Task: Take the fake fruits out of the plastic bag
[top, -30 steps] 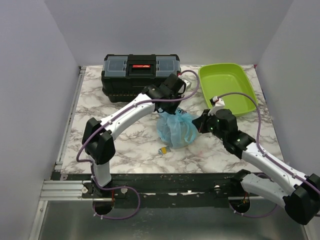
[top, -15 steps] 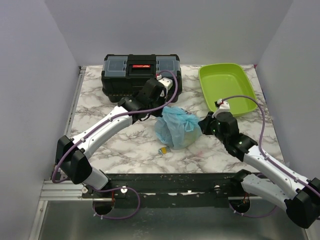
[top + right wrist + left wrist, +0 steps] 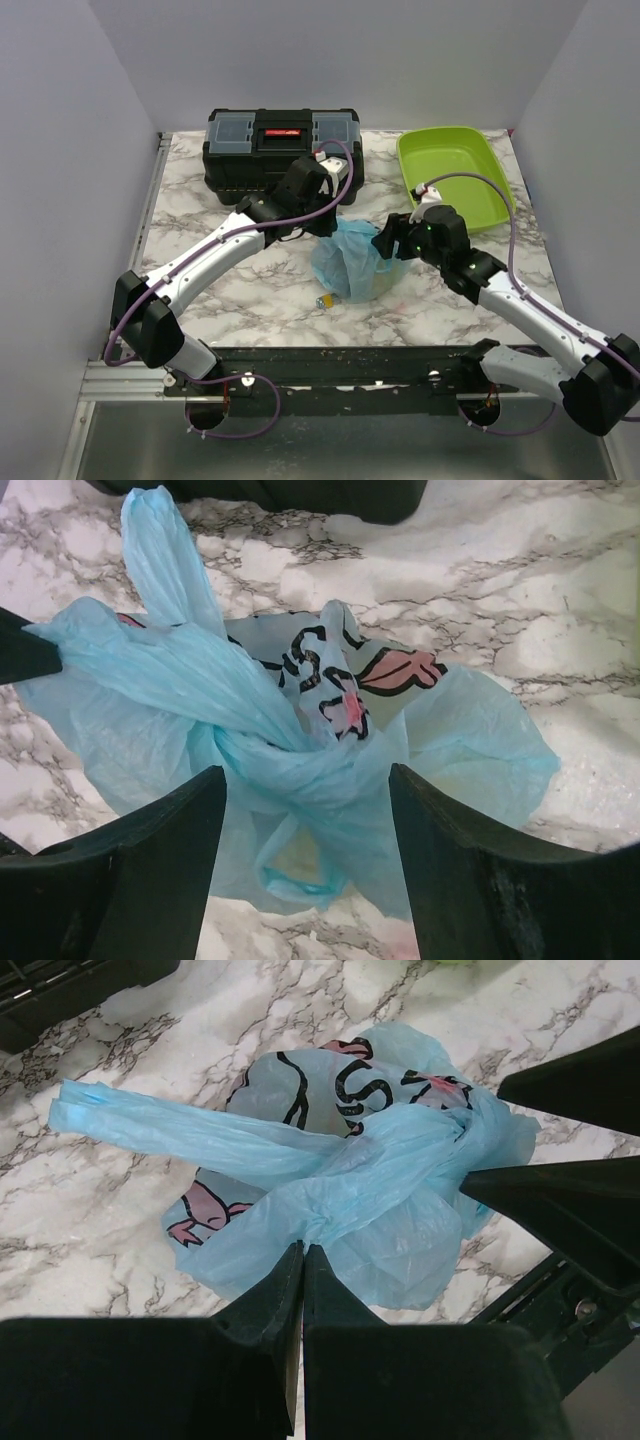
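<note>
Plastic bag [image 3: 352,262] lies bunched at frame centre on the marble table [image 3: 250,290]. Right gripper [image 3: 305,778] fingers spread, straddling its gathered top. Left gripper [image 3: 302,1252] fingers clenched at bag's edge; pinch on film undeterminable.

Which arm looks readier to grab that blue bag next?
Probably right: the right gripper, open, straddles the plastic bag, while the left gripper is shut at its edge.
</note>
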